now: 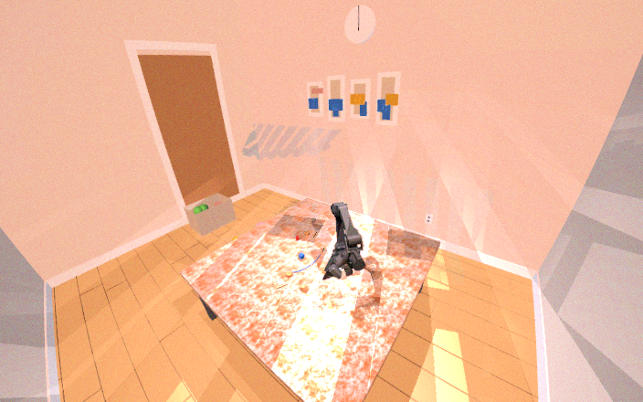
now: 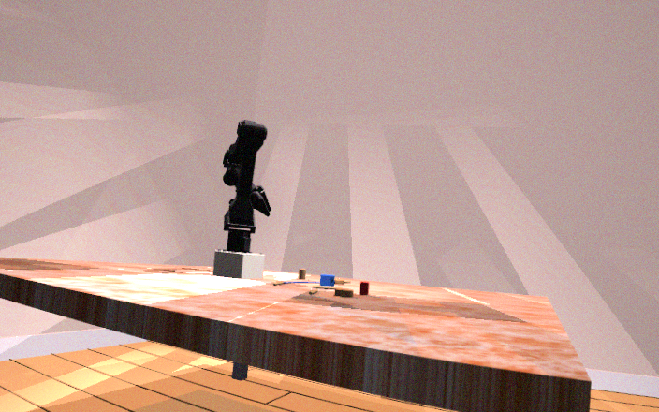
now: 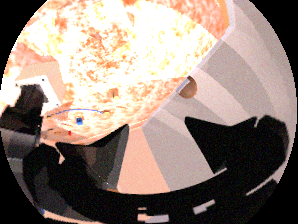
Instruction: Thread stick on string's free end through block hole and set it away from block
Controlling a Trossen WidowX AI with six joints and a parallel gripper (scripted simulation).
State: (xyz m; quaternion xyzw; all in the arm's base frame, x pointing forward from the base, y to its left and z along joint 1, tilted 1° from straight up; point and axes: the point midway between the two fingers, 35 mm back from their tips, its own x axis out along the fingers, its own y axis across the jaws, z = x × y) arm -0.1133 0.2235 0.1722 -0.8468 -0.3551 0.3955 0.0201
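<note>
My gripper [image 3: 157, 123] is open and empty, high above the table [image 1: 244, 300] [image 2: 424, 328] beside the arm's base. The blue string [image 1: 312, 265] [image 3: 80, 109] lies curved on the table. One end meets the small pale button [image 1: 289, 273] [image 3: 106, 113]; the thin dark stick [image 1: 322, 249] [image 2: 283, 283] is at the other end, lying on the table. Two small brown objects stand there, one [image 1: 303, 289] [image 2: 302, 273] [image 3: 116, 93] on the button's side, the other [image 2: 344, 292] near the red piece. I cannot tell which is the block; no hole shows. The string is clear of both.
A blue cube [image 1: 301, 256] [image 2: 327, 279] [image 3: 79, 120] lies beside the string. A red piece [image 1: 297, 238] [image 2: 364, 287] [image 3: 70, 133] stands farther along. Loose sticks include one [image 1: 281, 287] near the button and another [image 1: 314, 235] near the red piece. The arm's white base [image 2: 239, 263] stands on the table.
</note>
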